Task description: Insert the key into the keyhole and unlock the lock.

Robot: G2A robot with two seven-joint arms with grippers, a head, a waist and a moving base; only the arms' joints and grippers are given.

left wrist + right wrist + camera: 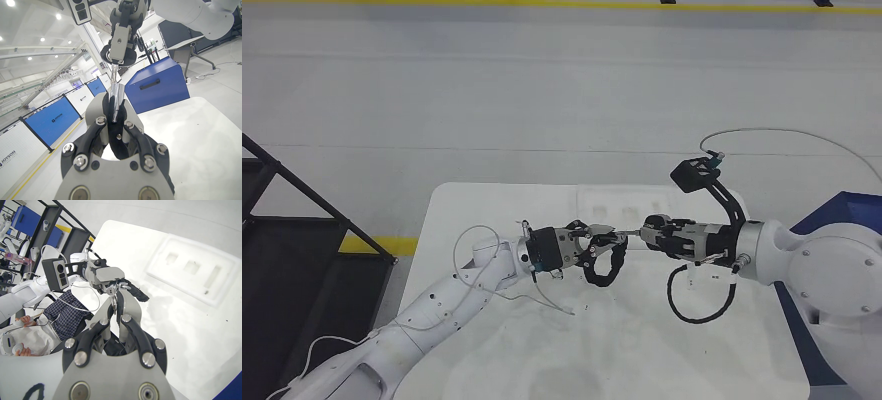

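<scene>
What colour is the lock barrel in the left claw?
Shiny silver; the lock shows best in the left wrist view.

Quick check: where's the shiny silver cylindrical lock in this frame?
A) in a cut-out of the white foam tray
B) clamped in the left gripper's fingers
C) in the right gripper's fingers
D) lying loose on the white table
B: the shiny silver cylindrical lock is clamped between the fingers of the left gripper, while the right gripper holds the metal key at its end.
</scene>
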